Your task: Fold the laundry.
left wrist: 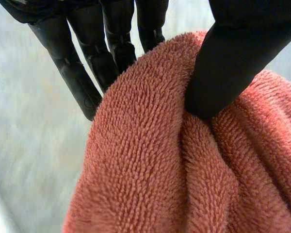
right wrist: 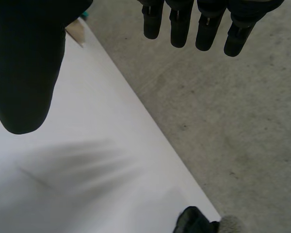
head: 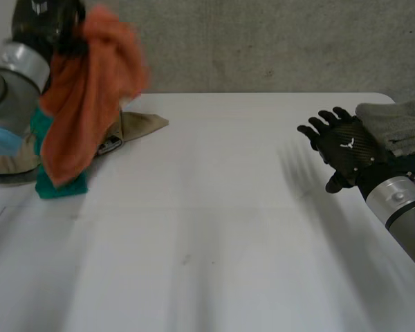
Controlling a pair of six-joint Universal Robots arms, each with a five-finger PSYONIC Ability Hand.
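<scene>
An orange towel (head: 90, 104) hangs bunched above the laundry pile (head: 59, 185) at the left of the white table (head: 207, 242), pinched between the left hand's (left wrist: 237, 58) thumb and fingers. The right hand (head: 342, 149) hovers empty with fingers spread, beside a grey towel (head: 398, 124). The towel probably needs spreading flat on the bare middle of the table before folding.

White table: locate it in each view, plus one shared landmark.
Head view: white table across the foreground.
Left wrist view: behind left hand and orange towel.
Right wrist view: under right hand.
Landmark: tan cloth, head and right wrist views.
</scene>
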